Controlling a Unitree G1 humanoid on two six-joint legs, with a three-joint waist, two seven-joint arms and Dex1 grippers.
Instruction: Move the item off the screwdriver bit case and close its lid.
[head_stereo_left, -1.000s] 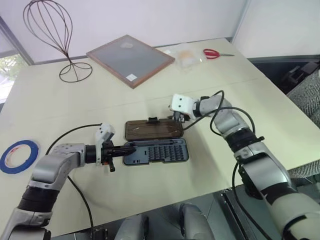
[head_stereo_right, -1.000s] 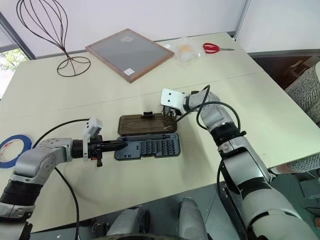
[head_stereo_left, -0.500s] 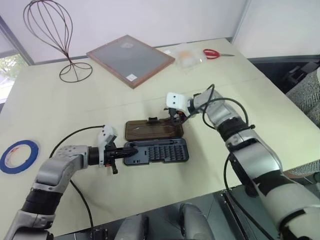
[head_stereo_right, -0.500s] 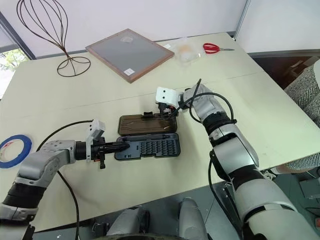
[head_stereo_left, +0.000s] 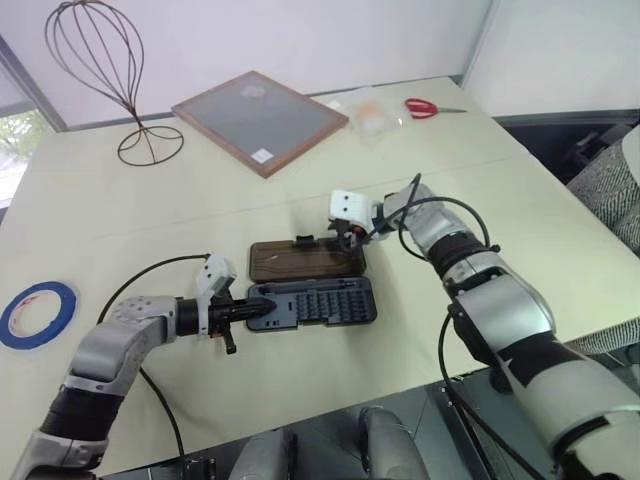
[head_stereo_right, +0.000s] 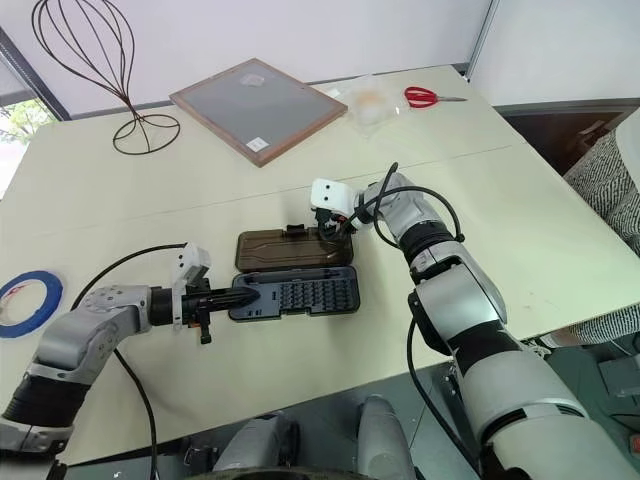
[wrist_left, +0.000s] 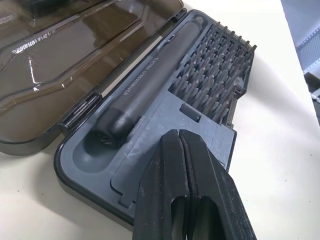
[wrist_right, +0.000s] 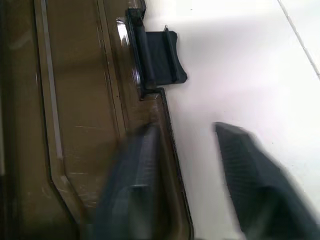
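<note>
Blue tape roll (head_stereo_left: 38, 313) already lies well clear at the surface's (head_stereo_left: 560, 250) left edge; the screwdriver bit case (head_stereo_left: 312, 302) sits open, lid (head_stereo_left: 306, 260) flat behind the tray. Our left gripper (wrist_left: 187, 197), clenched, presses on the tray's near end. Our right gripper (wrist_right: 187, 175) straddles the lid's far rim beside the latch (wrist_right: 159, 50), fingers apart, not clamped. We judge the risks: the thin rim slipping out mid-swing, or the tray skidding if the left lets up.
</note>
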